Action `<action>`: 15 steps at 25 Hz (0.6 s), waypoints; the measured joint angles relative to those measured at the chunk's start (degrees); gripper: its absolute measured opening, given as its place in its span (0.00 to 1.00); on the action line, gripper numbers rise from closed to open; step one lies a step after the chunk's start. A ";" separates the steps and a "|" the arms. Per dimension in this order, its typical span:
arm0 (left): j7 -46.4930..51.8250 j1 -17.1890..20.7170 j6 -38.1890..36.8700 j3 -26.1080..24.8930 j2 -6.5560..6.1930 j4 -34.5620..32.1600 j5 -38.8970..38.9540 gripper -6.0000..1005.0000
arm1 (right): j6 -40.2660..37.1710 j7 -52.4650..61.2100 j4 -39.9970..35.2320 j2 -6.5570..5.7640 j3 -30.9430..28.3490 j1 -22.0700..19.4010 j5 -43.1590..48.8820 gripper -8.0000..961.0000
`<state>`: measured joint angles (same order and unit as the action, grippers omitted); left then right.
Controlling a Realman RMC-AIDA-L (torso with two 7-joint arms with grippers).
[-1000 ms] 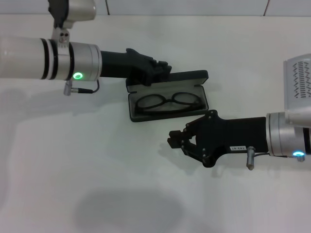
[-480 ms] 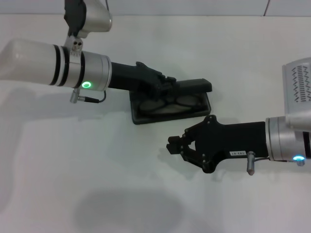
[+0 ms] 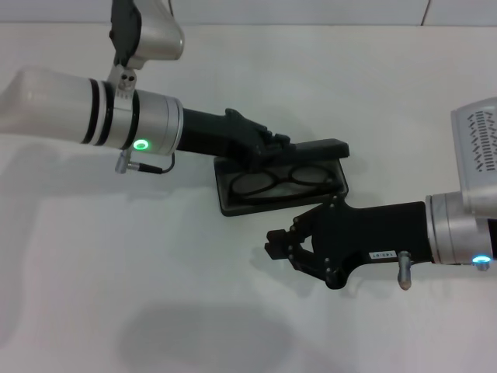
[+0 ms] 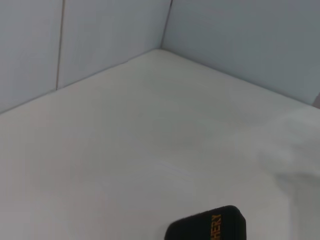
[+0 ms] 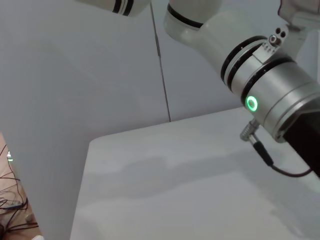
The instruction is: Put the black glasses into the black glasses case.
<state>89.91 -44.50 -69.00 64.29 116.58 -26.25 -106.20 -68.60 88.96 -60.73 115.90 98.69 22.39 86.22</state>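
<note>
Head view: the black glasses [image 3: 286, 179] are being held inside the black glasses case [image 3: 233, 203], with the left gripper [image 3: 273, 147] on its lid; right gripper [image 3: 279, 245] is being kept nearly closed just beside the case.

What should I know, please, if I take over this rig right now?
Left pincer: on the lid of the flat rectangular black hinged glasses case, at its far edge; whether it grips cannot be told.
Right pincer: hovering just in front of the case, fingers nearly closed, holding nothing.
The thin black-framed glasses already lie inside the case on the white table; the lid is partly lowered, not shut.
Done: glasses in the case.
Left: probably press the lid closed, then back both arms away.
</note>
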 joint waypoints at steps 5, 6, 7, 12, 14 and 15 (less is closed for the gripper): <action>0.07 -0.02 0.16 0.17 0.79 0.44 -3.07 0.17 | 0.11 -0.27 0.01 0.02 0.00 -0.02 -0.19 0.10; 0.06 -0.05 0.17 0.16 0.90 0.43 -3.37 0.17 | 0.11 -0.27 0.10 0.01 0.01 -0.03 -0.20 0.10; 0.05 -0.19 0.16 0.17 1.13 0.42 -3.81 0.18 | 0.06 -0.28 0.23 0.04 0.05 -0.03 -0.22 0.10; -0.08 0.09 -0.18 0.05 1.65 -0.89 -4.23 0.18 | -0.26 -0.28 0.44 0.11 0.32 -0.07 -0.23 0.10; -0.08 0.09 -0.18 0.05 1.65 -0.89 -4.23 0.18 | -0.97 -0.28 0.44 0.11 0.34 -0.27 -0.26 0.10; -0.02 1.81 -2.22 -0.35 1.93 -4.54 -3.18 0.18 | -0.97 -0.28 0.44 0.11 0.34 -0.27 -0.26 0.10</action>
<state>89.89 -42.69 -71.22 63.93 118.51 -30.79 -109.37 -69.57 88.68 -60.29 116.01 99.03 22.12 85.97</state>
